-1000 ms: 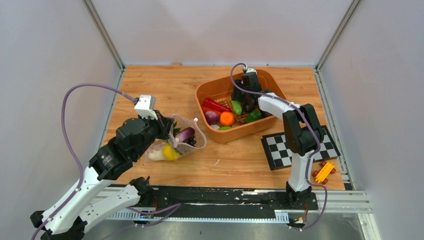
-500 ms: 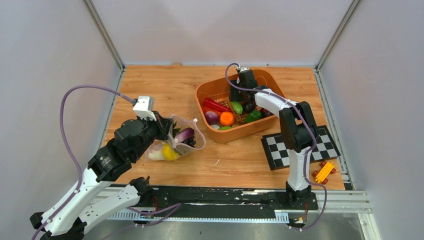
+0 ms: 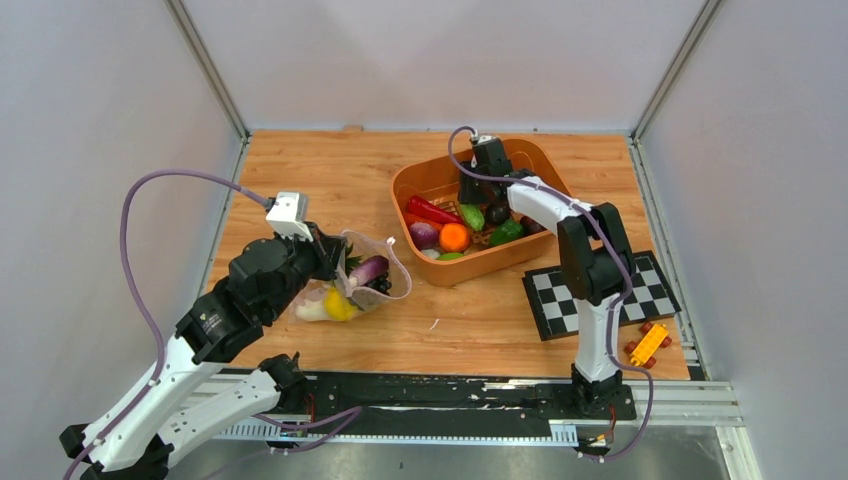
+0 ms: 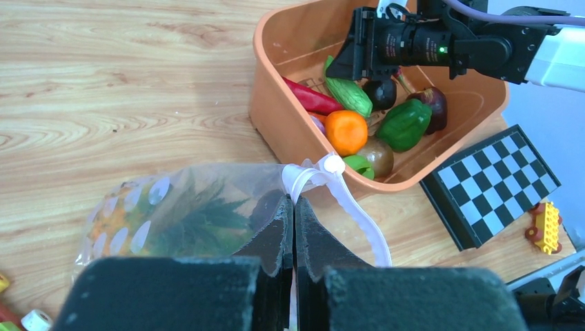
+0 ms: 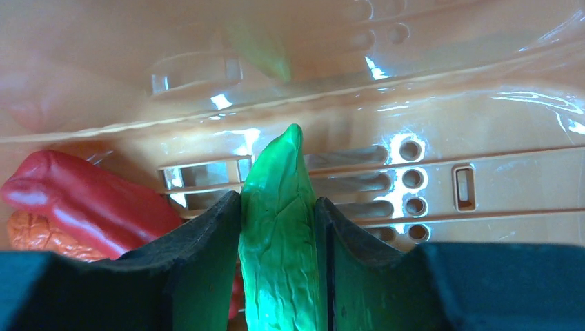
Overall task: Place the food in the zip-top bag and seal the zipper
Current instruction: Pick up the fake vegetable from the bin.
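The zip-top bag (image 3: 375, 280) lies left of the orange tub with its mouth held up. It holds a purple eggplant (image 3: 368, 269), a yellow lemon (image 3: 340, 306) and a pineapple (image 4: 165, 221). My left gripper (image 4: 294, 201) is shut on the bag's mouth edge, and the zipper (image 4: 359, 210) curls away to its right. My right gripper (image 5: 278, 201) is down inside the tub, both fingers pressed against a long green vegetable (image 5: 279, 207); from above that piece (image 3: 473, 215) lies just under the right gripper (image 3: 470, 200). More food lies in the tub: a red chili (image 5: 83, 196), an orange (image 4: 345, 131) and a green pepper (image 4: 403, 124).
The orange tub (image 3: 420, 172) stands at the back centre of the wooden table. A checkerboard (image 3: 600, 295) lies to its right front, with small yellow-red toy blocks (image 3: 648, 343) near the right arm's base. Grey walls enclose the table on three sides.
The right gripper shifted slightly left inside the tub and its fingers closed in on the green vegetable. The left arm and the bag have not moved.
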`<state>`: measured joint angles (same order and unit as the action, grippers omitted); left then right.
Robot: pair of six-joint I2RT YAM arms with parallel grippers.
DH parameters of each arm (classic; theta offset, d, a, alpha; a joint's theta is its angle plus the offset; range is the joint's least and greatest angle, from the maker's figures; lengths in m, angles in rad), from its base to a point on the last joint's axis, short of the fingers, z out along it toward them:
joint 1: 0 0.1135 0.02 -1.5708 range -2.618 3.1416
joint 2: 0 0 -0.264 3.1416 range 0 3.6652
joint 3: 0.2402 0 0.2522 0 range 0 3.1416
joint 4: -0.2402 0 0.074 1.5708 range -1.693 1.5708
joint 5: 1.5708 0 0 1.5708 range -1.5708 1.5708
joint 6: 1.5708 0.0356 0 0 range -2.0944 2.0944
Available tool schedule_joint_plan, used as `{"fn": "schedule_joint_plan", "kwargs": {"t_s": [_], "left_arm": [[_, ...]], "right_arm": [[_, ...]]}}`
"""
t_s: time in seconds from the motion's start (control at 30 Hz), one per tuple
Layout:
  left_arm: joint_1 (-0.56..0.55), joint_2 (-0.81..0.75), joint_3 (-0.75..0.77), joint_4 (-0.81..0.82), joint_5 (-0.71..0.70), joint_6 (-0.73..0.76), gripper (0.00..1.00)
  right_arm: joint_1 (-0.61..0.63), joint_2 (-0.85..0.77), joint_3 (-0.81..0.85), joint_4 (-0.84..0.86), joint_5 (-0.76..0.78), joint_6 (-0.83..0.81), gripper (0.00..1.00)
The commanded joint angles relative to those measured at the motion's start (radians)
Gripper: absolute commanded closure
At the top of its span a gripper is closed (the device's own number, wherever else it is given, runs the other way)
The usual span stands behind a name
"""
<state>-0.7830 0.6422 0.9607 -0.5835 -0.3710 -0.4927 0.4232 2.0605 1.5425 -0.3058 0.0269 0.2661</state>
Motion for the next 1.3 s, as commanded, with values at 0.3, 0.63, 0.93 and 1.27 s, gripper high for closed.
{"fn": "schedule_joint_plan", "kwargs": {"t_s": [0.3, 0.63, 0.93, 1.27], "left_arm": [[-0.001, -0.009, 0.018, 0.060, 0.033, -0.025, 1.00], [-0.001, 0.010, 0.016, 0.068, 0.079, -0.034, 1.00], [-0.001, 0.020, 0.007, 0.082, 0.094, -0.043, 1.00], [-0.001, 0.022, 0.009, 0.099, 0.099, -0.051, 1.00]], "right_arm": [[0.002, -0.308, -0.207, 0.243, -0.150, 0.047, 0.83], [0.002, -0.508, -0.389, 0.451, -0.248, 0.034, 0.83], [0.045, -0.740, -0.541, 0.661, -0.434, -0.009, 0.81], [0.278, -0.825, -0.571, 0.772, -0.656, -0.135, 0.80]]}}
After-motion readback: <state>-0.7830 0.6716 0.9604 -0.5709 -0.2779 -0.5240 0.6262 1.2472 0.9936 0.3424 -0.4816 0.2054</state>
